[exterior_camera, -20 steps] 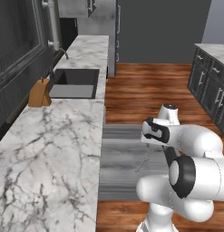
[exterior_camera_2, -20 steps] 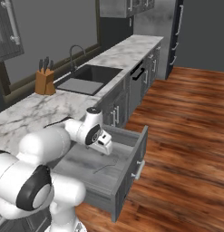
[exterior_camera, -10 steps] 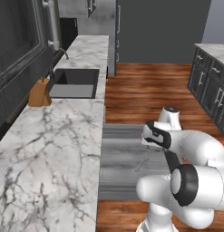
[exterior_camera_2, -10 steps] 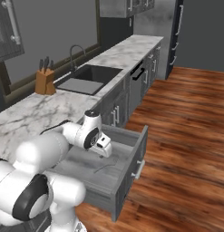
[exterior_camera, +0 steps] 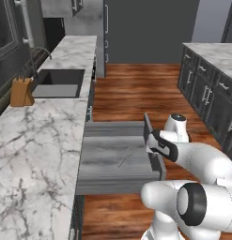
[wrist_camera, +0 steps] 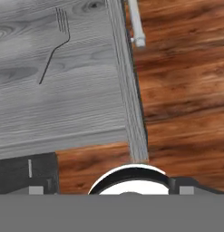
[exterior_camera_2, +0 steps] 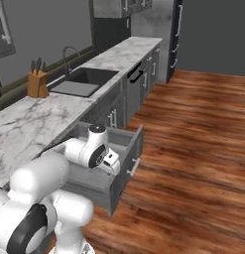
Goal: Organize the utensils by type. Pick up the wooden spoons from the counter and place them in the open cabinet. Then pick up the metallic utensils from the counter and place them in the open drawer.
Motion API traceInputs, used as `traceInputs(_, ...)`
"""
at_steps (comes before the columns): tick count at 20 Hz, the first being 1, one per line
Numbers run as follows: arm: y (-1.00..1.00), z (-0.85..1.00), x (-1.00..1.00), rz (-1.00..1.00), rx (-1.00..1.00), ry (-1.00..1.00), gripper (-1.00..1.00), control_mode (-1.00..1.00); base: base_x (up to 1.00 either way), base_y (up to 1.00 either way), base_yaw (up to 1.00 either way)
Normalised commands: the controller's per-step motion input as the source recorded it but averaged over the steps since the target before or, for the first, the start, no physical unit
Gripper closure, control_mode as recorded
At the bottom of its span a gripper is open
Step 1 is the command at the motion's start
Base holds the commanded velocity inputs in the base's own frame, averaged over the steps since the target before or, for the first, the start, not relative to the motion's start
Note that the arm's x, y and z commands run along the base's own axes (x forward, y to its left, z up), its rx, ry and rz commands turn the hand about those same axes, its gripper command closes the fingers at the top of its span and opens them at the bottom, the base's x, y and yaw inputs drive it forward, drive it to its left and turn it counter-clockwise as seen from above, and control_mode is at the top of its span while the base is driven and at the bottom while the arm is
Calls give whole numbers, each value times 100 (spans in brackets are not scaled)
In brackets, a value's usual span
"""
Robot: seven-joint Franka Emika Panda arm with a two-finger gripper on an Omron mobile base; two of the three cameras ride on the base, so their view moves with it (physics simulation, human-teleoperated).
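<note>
The claw (exterior_camera_2: pixel 112 162) hangs with its jaws wide apart and nothing between them. It points down over the drawer's (exterior_camera: pixel 112 180) front wall, near one front corner. In the hand view, that wall runs up the middle, with grey drawer floor on one side, wooden floor (exterior_camera_2: pixel 193 149) on the other, and the end of the pale drawer handle (wrist_camera: pixel 136 22) at the top.

A second ago the claw stood further in, above the drawer floor. It has since drawn back to the front edge. The whole picture has also shifted in both base views: the sink (exterior_camera: pixel 58 82) and knife block (exterior_camera: pixel 21 91) sit further off to the side and more wooden floor shows. So the base itself has moved, not the things.

The fork (wrist_camera: pixel 53 50) lies flat in the front half of the drawer floor, clear of the walls and well apart from the claw. Judging by that, this metal piece is delivered and the robot is pulling away from the drawer. Whether the other metal utensil lies with it I cannot tell.

The arm is folded close to the base. The forearm reaches out level from a bent elbow, and the wrist turns the hand downward beside the marble counter (exterior_camera: pixel 37 140), which runs along the drawer's far side.
</note>
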Motion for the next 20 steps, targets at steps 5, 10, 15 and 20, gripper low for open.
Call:
traceInputs(5, 0, 0, 0, 0, 0, 0, -100, 100, -48, -65, -7)
traceInputs(10, 0, 0, 0, 0, 0, 0, -100, 100, -6, -14, -79)
traceInputs(15, 0, 0, 0, 0, 0, 0, -100, 100, 0, 0, -100)
traceInputs(20, 0, 0, 0, 0, 0, 0, -100, 100, 1, 0, -100)
